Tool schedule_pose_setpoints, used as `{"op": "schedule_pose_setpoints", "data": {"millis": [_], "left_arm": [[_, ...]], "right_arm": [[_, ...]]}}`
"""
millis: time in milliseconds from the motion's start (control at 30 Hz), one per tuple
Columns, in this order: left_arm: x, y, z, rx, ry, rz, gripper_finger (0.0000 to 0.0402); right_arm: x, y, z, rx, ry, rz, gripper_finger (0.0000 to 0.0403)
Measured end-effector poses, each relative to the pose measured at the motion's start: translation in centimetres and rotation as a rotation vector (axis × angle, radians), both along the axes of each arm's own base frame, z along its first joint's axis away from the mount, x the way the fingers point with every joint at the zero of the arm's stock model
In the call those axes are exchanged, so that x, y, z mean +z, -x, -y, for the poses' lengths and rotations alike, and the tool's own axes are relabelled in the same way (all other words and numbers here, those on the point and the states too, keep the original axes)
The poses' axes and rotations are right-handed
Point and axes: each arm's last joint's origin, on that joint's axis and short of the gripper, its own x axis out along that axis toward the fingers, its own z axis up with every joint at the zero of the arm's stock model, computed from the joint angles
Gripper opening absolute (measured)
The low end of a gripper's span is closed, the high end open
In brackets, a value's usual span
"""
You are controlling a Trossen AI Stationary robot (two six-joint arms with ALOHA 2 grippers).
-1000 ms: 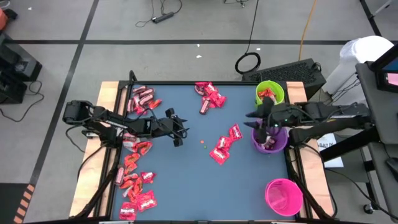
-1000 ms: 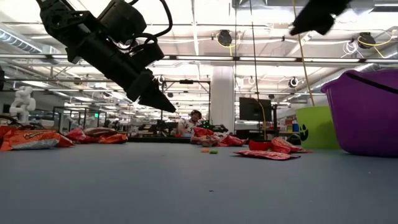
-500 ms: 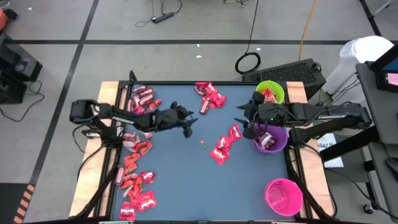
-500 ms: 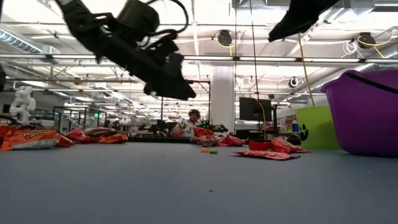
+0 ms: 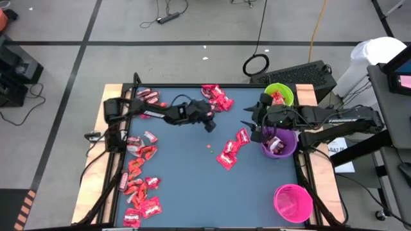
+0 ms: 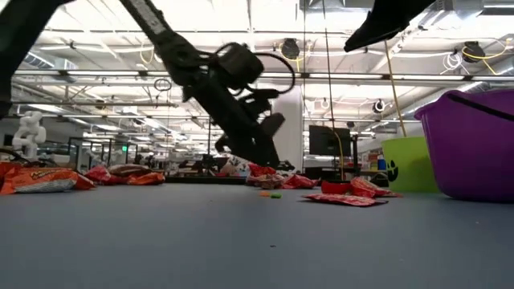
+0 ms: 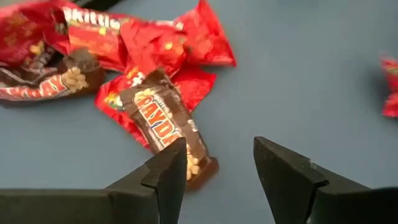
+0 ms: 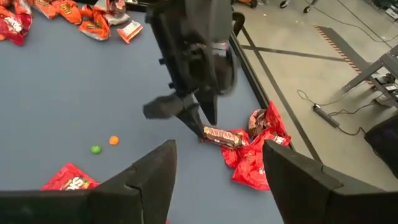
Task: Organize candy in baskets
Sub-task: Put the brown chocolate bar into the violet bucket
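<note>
Candy in red and maroon wrappers lies in heaps on the blue table (image 5: 186,173). My left gripper (image 5: 209,126) (image 7: 217,171) is open and low over the far-middle heap (image 5: 217,97), its fingertips by the end of a brown candy bar (image 7: 163,130) (image 8: 221,135). I cannot tell whether they touch it. My right gripper (image 5: 250,129) (image 8: 217,177) hangs open and empty, high beside the purple basket (image 5: 286,146). The green basket (image 5: 279,90) stands at the far right and the pink basket (image 5: 293,202) at the near right. Both the purple and the green basket hold some candy.
More candy lies in the middle (image 5: 232,149), at the far left (image 5: 146,101) and along the left edge (image 5: 138,189). Tiny loose round sweets (image 5: 210,149) lie mid-table. A raised rim (image 5: 115,90) frames the table. Bare blue surface spreads across the near middle.
My left gripper has swung from the table's left middle toward the far right, rolling and sinking low over the far-middle candy heap. My right gripper has drawn a little toward the table's left, off the purple basket, then kept still.
</note>
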Motion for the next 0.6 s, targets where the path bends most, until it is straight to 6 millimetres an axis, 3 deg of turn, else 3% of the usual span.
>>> {"op": "schedule_pose_setpoints", "data": {"millis": [167,367,600], "left_arm": [[-1.8,-1.0,-1.5,0.046,0.009,-0.093,0.0192],[-3.5,-1.2,-1.8,0.056,0.021,-0.131,0.0192],[-3.7,-1.1,-1.9,0.030,0.015,-0.160,0.0164]], "right_arm": [[0.0,0.0,0.0,-0.004,-0.015,0.004,0.0226],[-0.2,0.1,0.0,-0.004,-0.017,-0.013,0.0226],[-0.2,0.1,0.0,-0.004,-0.017,-0.011,0.0226]]}}
